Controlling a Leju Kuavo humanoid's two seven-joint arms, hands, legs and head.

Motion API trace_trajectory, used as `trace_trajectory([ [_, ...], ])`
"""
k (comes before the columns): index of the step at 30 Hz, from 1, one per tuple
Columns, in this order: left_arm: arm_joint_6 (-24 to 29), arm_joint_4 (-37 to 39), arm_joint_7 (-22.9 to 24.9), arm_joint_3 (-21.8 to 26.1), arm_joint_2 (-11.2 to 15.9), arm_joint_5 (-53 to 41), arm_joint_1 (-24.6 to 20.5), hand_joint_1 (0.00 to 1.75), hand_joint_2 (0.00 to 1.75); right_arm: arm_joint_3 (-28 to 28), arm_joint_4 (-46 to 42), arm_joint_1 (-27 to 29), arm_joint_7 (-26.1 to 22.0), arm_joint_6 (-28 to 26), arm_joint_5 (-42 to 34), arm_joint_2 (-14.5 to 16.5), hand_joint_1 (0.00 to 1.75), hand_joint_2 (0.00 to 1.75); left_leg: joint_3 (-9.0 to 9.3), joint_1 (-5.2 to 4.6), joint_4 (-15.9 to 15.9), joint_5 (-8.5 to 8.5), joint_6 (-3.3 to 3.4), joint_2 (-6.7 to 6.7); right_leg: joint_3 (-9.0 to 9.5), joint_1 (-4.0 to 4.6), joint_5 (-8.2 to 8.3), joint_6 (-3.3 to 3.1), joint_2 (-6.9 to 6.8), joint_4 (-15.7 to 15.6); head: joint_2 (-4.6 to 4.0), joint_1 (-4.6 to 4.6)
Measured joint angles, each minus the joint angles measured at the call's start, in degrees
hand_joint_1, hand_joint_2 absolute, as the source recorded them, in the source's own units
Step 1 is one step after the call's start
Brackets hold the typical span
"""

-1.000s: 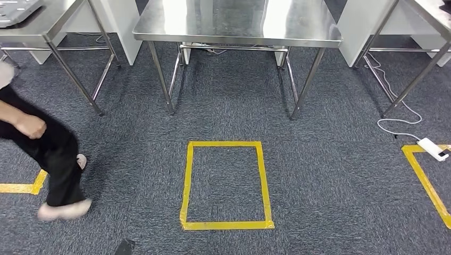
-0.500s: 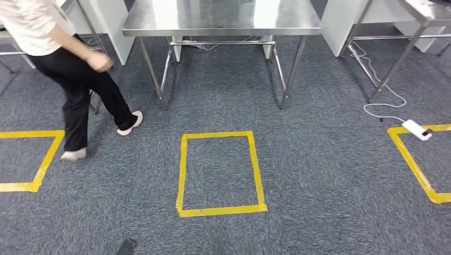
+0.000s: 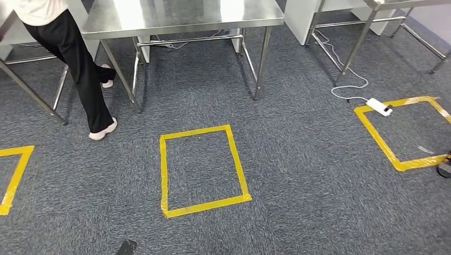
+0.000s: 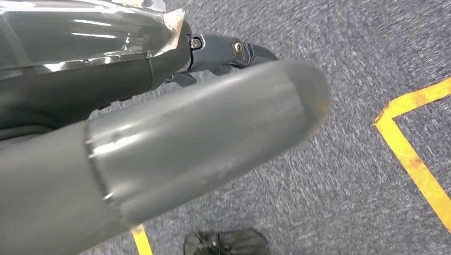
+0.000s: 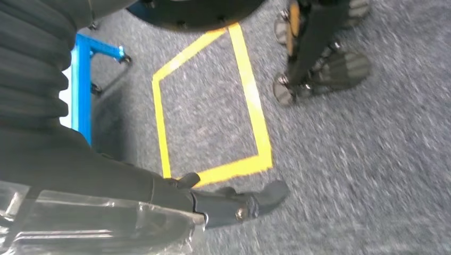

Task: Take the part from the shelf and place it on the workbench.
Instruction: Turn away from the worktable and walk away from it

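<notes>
Head view: steel workbench [image 3: 181, 16] ahead | taped square [image 3: 202, 169] on carpet | left hand [image 4: 159, 154], right hand [image 5: 106, 180] grip unclear

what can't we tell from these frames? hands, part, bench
- Left hand: left wrist view, thick thumb blocks the fingers; grip unreadable.
- Right hand: right wrist view, clear tape on the hand itself, cut off by the edge; grip unclear.
- Workbench: head view, far part cropped by the top edge.
- Person: upper body cropped.

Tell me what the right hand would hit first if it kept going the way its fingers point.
Probably just the grey carpet: the right hand hangs with fingers aimed floorward beyond the yellow tape; depth unclear.
</notes>
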Motion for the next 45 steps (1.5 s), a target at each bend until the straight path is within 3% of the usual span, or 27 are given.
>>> trace_trajectory([
  [3, -0.06, -0.01, 0.10, -0.03, -0.07, -0.11, -0.09, 0.00, 0.00, 0.00, 0.01, -0.06, 0.03, 0.00, 0.01, -0.09, 0.00, 1.75, 0.72, 0.23, -2.08, 0.46, 0.41, 2.44, -4.44, -0.05, -3.43, 0.31, -3.41, 7.65, 0.00, 0.47],
  [5, -0.19, 0.01, 0.16, -0.07, -0.16, -0.20, 0.02, 0.00, 0.00, 0.00, 0.01, -0.03, 0.03, 0.00, 0.01, -0.25, 0.00, 1.75, 0.64, 0.20, -2.05, 0.45, 0.39, 4.02, -7.82, -0.51, -5.40, 0.87, -4.07, 13.92, 0.00, 0.61],
  [6, -0.26, 0.01, 0.17, -0.10, -0.22, -0.23, 0.03, 0.00, 0.00, 0.00, 0.01, 0.08, 0.04, 0.00, 0.00, -0.34, 0.00, 1.75, 0.64, 0.23, -2.02, 0.42, 0.32, 4.73, -8.26, -0.77, -5.22, 1.43, -4.26, 14.66, 0.00, 0.60],
  [7, -0.32, 0.02, 0.17, -0.13, -0.28, -0.26, 0.02, 0.00, 0.00, 0.00, 0.01, 0.19, 0.04, 0.00, -0.01, -0.43, 0.00, 1.75, 0.68, 0.34, -1.96, 0.36, 0.19, 5.40, -7.49, -1.06, -4.12, 2.14, -4.59, 13.05, 0.00, 0.61],
  [8, -0.41, 0.01, 0.17, -0.15, -0.32, -0.30, -0.01, 0.00, 0.00, 0.00, 0.01, 0.27, 0.02, 0.00, -0.04, -0.52, 0.00, 1.75, 0.76, 0.47, -1.83, 0.24, -0.05, 6.03, -5.59, -1.37, -2.39, 2.92, -5.38, 9.31, 0.00, 0.62],
  [10, -0.55, -0.01, 0.16, -0.17, -0.28, -0.34, -0.04, 0.00, 0.00, 0.00, 0.03, 0.16, -0.02, 0.00, -0.11, -0.51, 0.00, 1.75, 0.96, 0.43, -1.40, -0.16, -0.87, 7.15, -1.82, -1.55, 0.62, 3.67, -8.30, 1.62, 0.00, 0.68],
  [12, -0.59, -0.02, 0.15, -0.19, -0.22, -0.37, -0.12, 0.00, 0.00, 0.00, 0.07, 0.02, -0.05, 0.01, -0.16, -0.42, 0.00, 1.75, 1.22, 0.12, -1.08, -0.56, -1.74, 8.11, -0.95, -1.23, 1.57, 2.83, -9.53, -0.81, 0.00, 0.58],
  [14, -0.59, -0.03, 0.15, -0.21, -0.27, -0.38, -0.23, 0.00, 0.00, 0.00, 0.08, 0.04, -0.05, 0.01, -0.19, -0.47, 0.00, 1.75, 1.47, 0.26, -1.00, -0.85, -2.40, 8.96, -1.25, -1.20, 1.74, 1.59, -8.08, -0.57, 0.00, 0.42],
  [16, -0.58, -0.02, 0.15, -0.21, -0.27, -0.38, -0.31, 0.00, 0.00, 0.00, 0.08, 0.07, -0.05, 0.00, -0.21, -0.46, 0.00, 1.75, 0.90, 0.71, 0.82, -2.65, -2.88, 7.30, -1.20, -1.46, 2.10, 0.59, -6.75, -0.62, 0.00, 0.33],
  [19, -0.62, -0.01, 0.31, -0.22, -0.25, -0.45, -0.14, 0.00, 0.00, 0.00, 0.08, 0.01, -0.05, 0.00, -0.29, -0.43, 0.00, 1.75, -3.61, 0.84, 11.15, -8.79, -2.79, 3.18, -1.52, -1.18, 2.60, -0.46, -4.73, -0.59, 0.00, 0.09],
  [21, -0.68, -0.01, 0.63, -0.22, -0.23, -0.64, -0.02, 0.00, 0.00, 0.00, 0.08, 0.11, -0.09, 0.01, -0.37, -0.43, 0.00, 1.75, -6.14, 0.78, 16.29, -10.11, -2.49, 2.52, -1.63, -0.73, 2.71, -0.68, -3.10, -0.55, 0.00, 0.04],
  [22, -0.72, -0.01, 0.77, -0.22, -0.23, -0.74, -0.01, 0.00, 0.00, 0.00, 0.08, 0.20, -0.12, 0.01, -0.41, -0.42, 0.00, 1.75, -6.08, 0.77, 15.87, -9.00, -2.26, 2.36, -1.58, -0.58, 2.74, -0.72, -2.24, -0.51, 0.00, 0.04],
  [23, -0.75, -0.01, 0.81, -0.23, -0.22, -0.81, -0.02, 0.00, 0.00, 0.00, 0.08, 0.25, -0.15, 0.02, -0.45, -0.40, 0.00, 1.75, -4.98, 0.77, 13.22, -6.97, -1.99, 2.04, -1.50, -0.50, 2.74, -0.72, -1.41, -0.46, 0.00, 0.04],
  [25, -0.80, -0.01, 0.83, -0.27, -0.16, -0.91, -0.04, 0.00, 0.00, 0.00, 0.08, 0.21, -0.18, 0.01, -0.58, -0.27, 0.00, 1.75, -1.77, 0.83, 5.67, -2.93, -1.31, -0.63, -1.54, -0.30, 2.72, -0.63, 0.18, -0.19, 0.00, 0.06],
  [27, -0.81, -0.01, 0.87, -0.39, -0.09, -0.98, -0.08, 0.00, 0.00, 0.00, 0.08, 0.08, -0.19, -0.02, -0.72, -0.11, 0.00, 1.75, -0.11, 0.75, 1.54, -1.66, -1.06, -2.83, -2.19, -0.23, 2.86, -0.20, 1.55, 0.11, 0.00, 0.10],
  [28, -0.81, -0.01, 0.90, -0.50, -0.08, -1.01, -0.12, 0.00, 0.00, 0.00, 0.09, 0.09, -0.19, -0.04, -0.78, -0.05, 0.00, 1.75, -0.03, 0.59, 1.19, -1.78, -1.02, -2.80, -2.62, -0.27, 3.03, 0.17, 2.20, 0.17, 0.00, 0.12],
  [29, -0.81, -0.01, 0.92, -0.61, -0.13, -1.03, -0.19, 0.00, 0.00, 0.00, 0.08, 0.18, -0.18, -0.07, -0.83, -0.03, 0.00, 1.75, -0.02, 0.46, 0.96, -1.69, -0.89, -2.09, -3.10, -0.33, 3.25, 0.60, 2.86, 0.08, 0.00, 0.12],
  [31, -0.81, -0.02, 0.93, -0.75, -0.19, -1.13, -0.35, 0.00, 0.00, 0.00, 0.09, 0.37, -0.17, -0.09, -0.90, -0.01, 0.00, 1.75, 0.12, 0.40, 0.24, -1.14, -0.18, -0.52, -4.24, -0.32, 2.68, 1.09, 1.16, 1.32, 0.00, 0.22],
  [33, -0.82, -0.03, 0.93, -0.79, -0.17, -1.22, -0.38, 0.00, 0.00, 0.00, 0.10, 0.26, -0.17, -0.09, -0.93, 0.05, 0.00, 1.75, 0.22, 0.37, -0.28, -0.78, 0.39, 1.37, -7.09, -0.39, -0.21, 1.01, -2.52, 6.81, 0.00, 0.49],
  [34, -0.83, -0.03, 0.93, -0.80, -0.16, -1.23, -0.34, 0.00, 0.00, 0.00, 0.10, 0.18, -0.18, -0.09, -0.93, 0.10, 0.00, 1.75, 0.17, 0.27, -0.30, -0.76, 0.52, 2.32, -9.06, -0.47, -2.03, 0.99, -3.61, 10.76, 0.00, 0.62],
  [36, -0.85, -0.03, 0.93, -0.81, -0.15, -1.25, -0.29, 0.00, 0.00, 0.00, 0.10, 0.19, -0.19, -0.09, -0.91, 0.14, 0.00, 1.75, 0.08, 0.12, -0.28, -0.77, 0.52, 4.20, -11.56, -0.74, -3.98, 1.49, -4.21, 16.39, 0.00, 0.65],
  [37, -0.85, -0.03, 0.93, -0.81, -0.15, -1.23, -0.30, 0.00, 0.00, 0.00, 0.10, 0.28, -0.19, -0.09, -0.89, 0.14, 0.00, 1.75, 0.06, 0.10, -0.28, -0.79, 0.49, 5.01, -11.24, -0.87, -3.72, 1.98, -4.38, 16.31, 0.00, 0.67],
  [38, -0.85, -0.03, 0.93, -0.83, -0.15, -1.22, -0.31, 0.00, 0.00, -0.01, 0.10, 0.36, -0.19, -0.09, -0.85, 0.13, 0.00, 1.75, 0.09, 0.11, -0.27, -0.81, 0.44, 5.75, -9.65, -1.00, -2.69, 2.54, -4.71, 13.79, 0.00, 0.67],
  [40, -0.81, -0.03, 0.93, -0.84, -0.16, -1.15, -0.33, 0.00, 0.00, -0.02, 0.10, 0.34, -0.18, -0.09, -0.73, 0.09, 0.00, 1.75, 0.28, 0.10, -0.25, -0.93, 0.14, 7.04, -4.71, -1.25, 0.04, 3.27, -6.66, 5.38, 0.00, 0.66],
  [41, -0.78, -0.03, 0.91, -0.84, -0.15, -1.10, -0.33, 0.00, 0.00, -0.02, 0.11, 0.27, -0.17, -0.09, -0.65, 0.11, 0.00, 1.75, 0.44, 0.00, -0.21, -1.07, -0.19, 7.60, -2.80, -1.11, 1.16, 3.25, -7.81, 2.01, 0.00, 0.66],
  [43, -0.72, -0.03, 0.86, -0.84, -0.11, -1.02, -0.31, 0.00, 0.00, -0.01, 0.15, 0.17, -0.13, -0.09, -0.52, 0.19, 0.00, 1.75, 0.77, -0.25, -0.13, -1.35, -0.94, 8.61, -1.71, -0.71, 2.09, 2.42, -8.81, -0.18, 0.00, 0.55],
  [45, -0.68, -0.03, 0.85, -0.84, -0.11, -0.96, -0.32, 0.00, 0.00, 0.00, 0.16, 0.26, -0.05, -0.09, -0.46, 0.21, 0.00, 1.75, 1.05, -0.17, 0.06, -1.75, -1.65, 9.28, -2.00, -0.78, 2.29, 1.58, -7.66, -0.07, 0.00, 0.36],
])
